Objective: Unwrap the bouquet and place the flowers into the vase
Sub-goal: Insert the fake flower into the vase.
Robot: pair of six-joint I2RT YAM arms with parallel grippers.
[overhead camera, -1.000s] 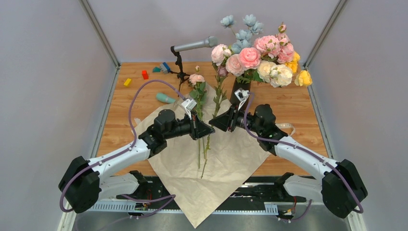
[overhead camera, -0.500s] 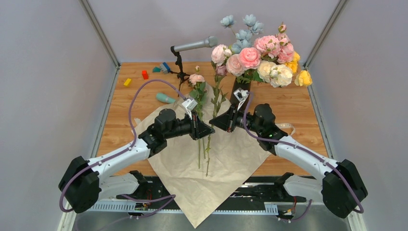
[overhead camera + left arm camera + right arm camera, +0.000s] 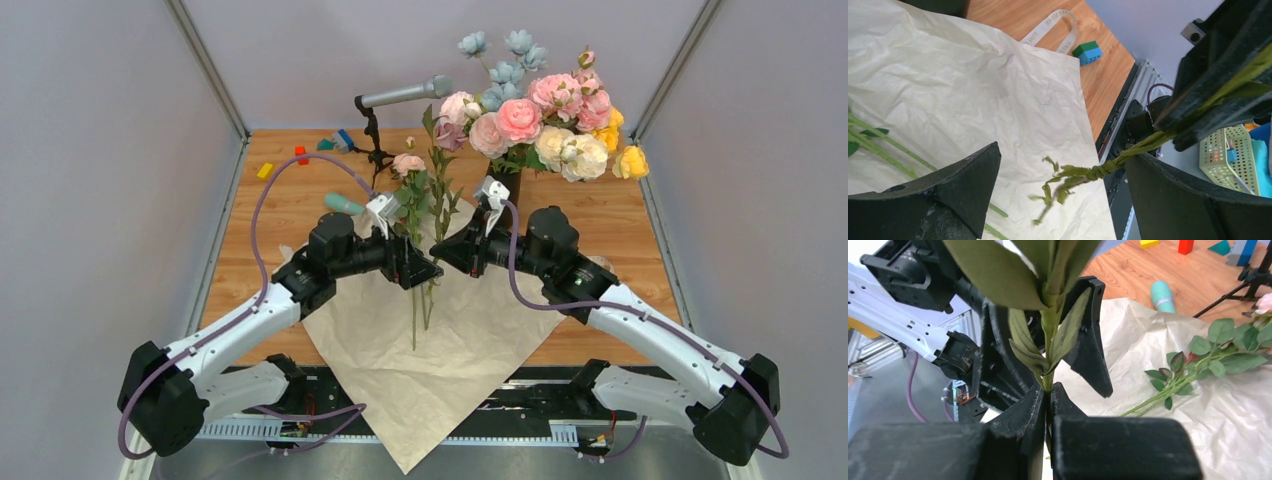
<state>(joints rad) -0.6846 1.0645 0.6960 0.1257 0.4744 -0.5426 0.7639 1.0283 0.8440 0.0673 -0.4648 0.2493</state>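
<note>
The right gripper [image 3: 1049, 390] pinched the thin green leafy stem [image 3: 1047, 371] of a mauve flower, holding it upright. Just left, the left gripper [image 3: 1063, 190] stood spread wide, the stem's lower end between its fingers. Crinkled beige paper [image 3: 450, 360] lay beneath; the slim glossy dark vase [image 3: 508, 183] stood beyond, slightly right of centre.

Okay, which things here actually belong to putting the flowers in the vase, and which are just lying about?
Job: held flower in the right gripper, second flower on the paper, vase, open left gripper.
Lying about: microphone, toy blocks, teal tube.
</note>
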